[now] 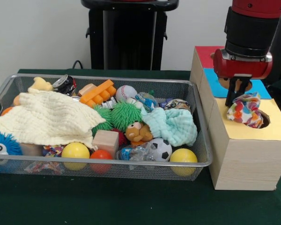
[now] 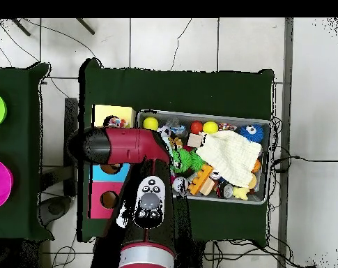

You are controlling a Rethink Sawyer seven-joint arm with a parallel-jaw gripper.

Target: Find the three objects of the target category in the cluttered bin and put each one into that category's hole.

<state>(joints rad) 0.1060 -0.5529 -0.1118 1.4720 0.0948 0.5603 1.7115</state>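
One floral cloth piece (image 1: 246,110) sits bunched on the yellow top of the wooden box (image 1: 276,131), over the left rim of its round dark hole (image 1: 264,120). My gripper (image 1: 238,96) is down at its back left edge. The wire mesh bin (image 1: 107,164) stands left of the boxes, full of toys. A scrap of multicoloured print (image 1: 51,150) shows at the bin's front left, under the pale-yellow cloth (image 1: 47,117). In the overhead view my arm (image 2: 129,146) covers the gripper; the hole, the yellow top (image 2: 114,114) and the bin (image 2: 206,114) show.
The blue-topped box (image 1: 215,86) and the red-topped box (image 1: 207,54) stand behind the yellow one. The bin holds a mint-green cloth (image 1: 171,125), green spiky balls (image 1: 124,115), yellow balls (image 1: 183,157), a wooden block (image 1: 105,140) and a small football (image 1: 160,149).
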